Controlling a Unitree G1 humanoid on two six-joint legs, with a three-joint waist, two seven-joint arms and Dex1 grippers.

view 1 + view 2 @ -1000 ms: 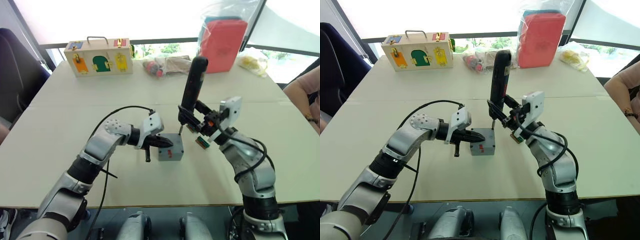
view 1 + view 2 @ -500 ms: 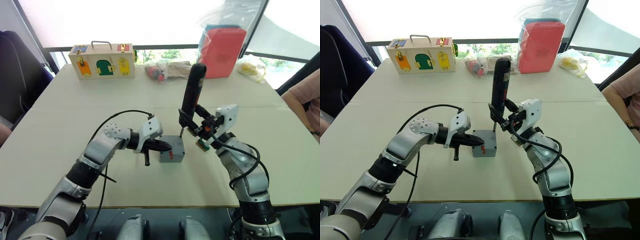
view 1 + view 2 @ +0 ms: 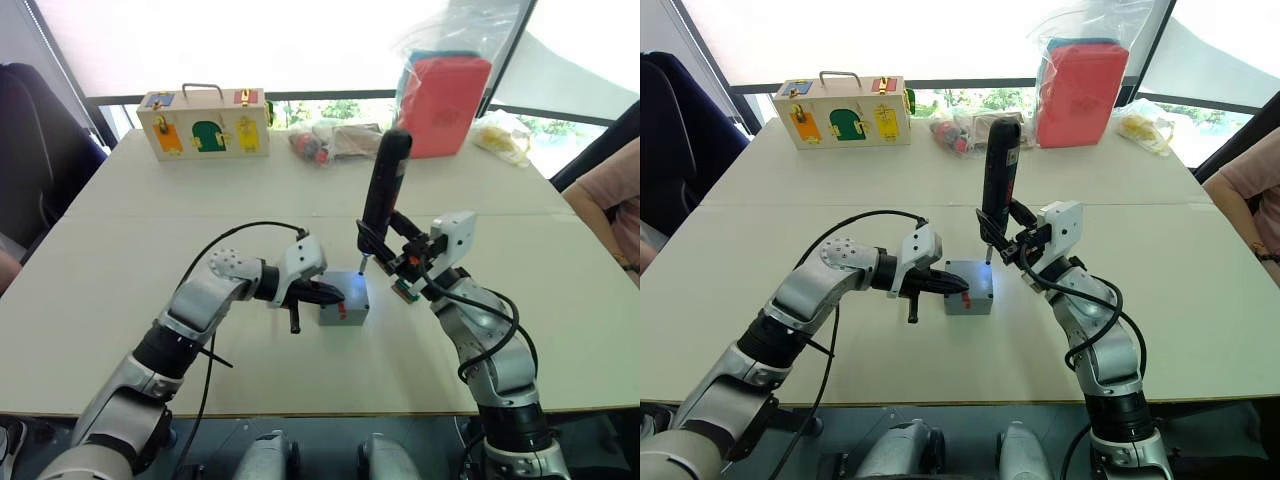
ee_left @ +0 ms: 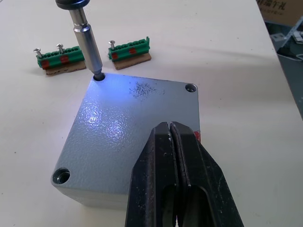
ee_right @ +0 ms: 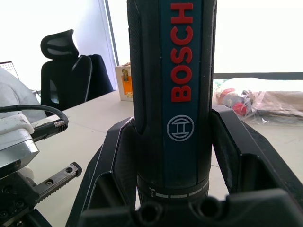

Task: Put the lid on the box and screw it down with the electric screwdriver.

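Observation:
The grey lid [image 4: 118, 137] lies flat on the grey box [image 3: 343, 314] in the middle of the table. My left gripper [image 4: 169, 125] is shut with nothing between its fingers, and its tips rest on the lid's top near one edge. My right gripper [image 3: 402, 252] is shut on the electric screwdriver [image 3: 386, 185], a black tool with red lettering, held nearly upright. Its metal bit [image 4: 87, 40] stands in one corner hole of the lid, and bluish light falls on the lid around it. Two other corner holes show on the lid.
Two green terminal strips [image 4: 130, 48] lie on the table just beyond the box. At the back stand a wooden box with coloured latches [image 3: 205, 122], a bag of small items [image 3: 330, 138] and a red container in plastic [image 3: 445, 90]. A person's arm [image 3: 610, 190] is at the right edge.
The camera has shifted slightly. The grippers, the screwdriver and the box keep the same places relative to one another.

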